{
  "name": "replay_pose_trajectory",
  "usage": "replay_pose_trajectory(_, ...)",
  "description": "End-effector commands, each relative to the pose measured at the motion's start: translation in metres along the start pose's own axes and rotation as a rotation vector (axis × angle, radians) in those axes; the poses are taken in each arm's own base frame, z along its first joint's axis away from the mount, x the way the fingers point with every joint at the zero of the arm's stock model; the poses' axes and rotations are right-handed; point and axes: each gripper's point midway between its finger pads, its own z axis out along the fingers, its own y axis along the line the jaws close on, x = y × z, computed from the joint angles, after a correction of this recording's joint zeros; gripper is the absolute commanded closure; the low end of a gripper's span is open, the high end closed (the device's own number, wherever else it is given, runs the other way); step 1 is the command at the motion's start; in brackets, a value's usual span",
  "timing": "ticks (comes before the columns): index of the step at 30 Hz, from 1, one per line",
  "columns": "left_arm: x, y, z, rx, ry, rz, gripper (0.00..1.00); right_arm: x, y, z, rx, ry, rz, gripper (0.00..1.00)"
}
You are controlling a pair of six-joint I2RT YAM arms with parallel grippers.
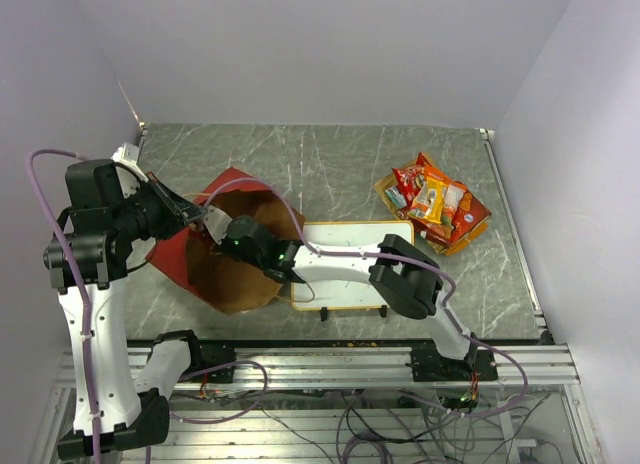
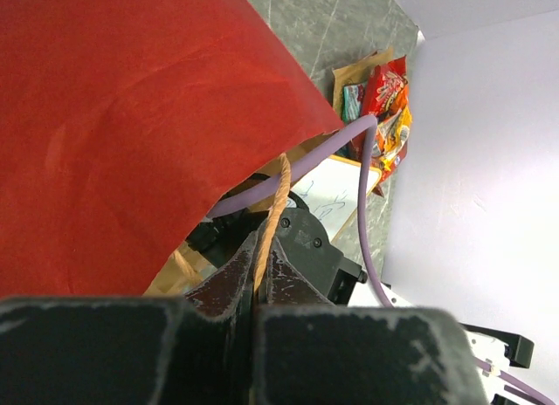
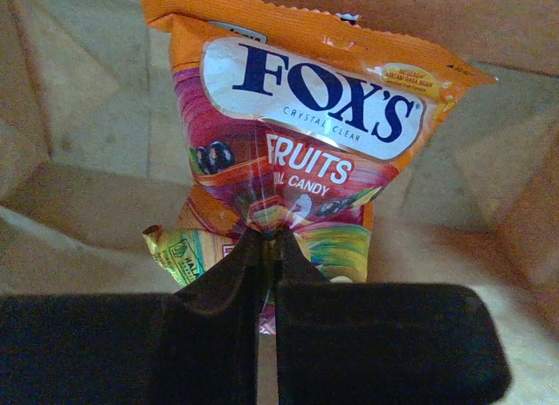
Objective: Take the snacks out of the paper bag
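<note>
The paper bag (image 1: 180, 254), red outside and brown inside, lies on its side with its mouth toward the right arm. My left gripper (image 1: 196, 216) is shut on the bag's thin twisted handle (image 2: 271, 222), and the red wall (image 2: 131, 117) fills the upper left of the left wrist view. My right gripper (image 1: 238, 240) reaches inside the bag. In the right wrist view it (image 3: 272, 237) is shut on a pinched fold of an orange Fox's candy packet (image 3: 306, 117), which is held above the brown paper floor (image 3: 87, 99). Several snacks (image 1: 435, 202) lie in a pile at the back right of the table.
A framed whiteboard (image 1: 392, 233) lies under the right arm's forearm, right of the bag. The snack pile (image 2: 384, 108) and the whiteboard (image 2: 336, 191) also show past the bag's edge. A purple cable (image 2: 349, 134) crosses in front of the bag's mouth.
</note>
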Motion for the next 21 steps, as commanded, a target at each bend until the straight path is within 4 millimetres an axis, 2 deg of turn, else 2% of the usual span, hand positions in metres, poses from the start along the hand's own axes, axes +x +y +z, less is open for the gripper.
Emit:
replay_pose_trajectory(1,-0.008,-0.002,-0.001,-0.003,-0.032,0.023,0.93,-0.040,-0.011,-0.016,0.006,-0.094,0.019,1.00)
replay_pose_trajectory(6,-0.012,-0.004,-0.002,0.004,-0.052,0.023,0.93,-0.054,-0.005,-0.037,-0.071,-0.118,0.015,1.00)
replay_pose_trajectory(12,-0.015,-0.004,0.002,0.016,-0.069,0.017,0.93,-0.073,-0.006,-0.079,-0.133,-0.144,0.020,1.00)
replay_pose_trajectory(13,-0.016,-0.005,0.003,0.019,-0.073,0.018,0.93,-0.079,-0.009,-0.090,-0.137,-0.156,0.019,1.00)
replay_pose_trajectory(17,-0.017,-0.004,0.006,0.024,-0.076,0.017,0.93,-0.078,-0.009,-0.124,-0.184,-0.153,-0.008,1.00)
replay_pose_trajectory(21,-0.019,-0.008,0.009,0.046,-0.080,0.010,0.93,-0.092,-0.020,-0.163,-0.186,-0.206,-0.029,1.00)
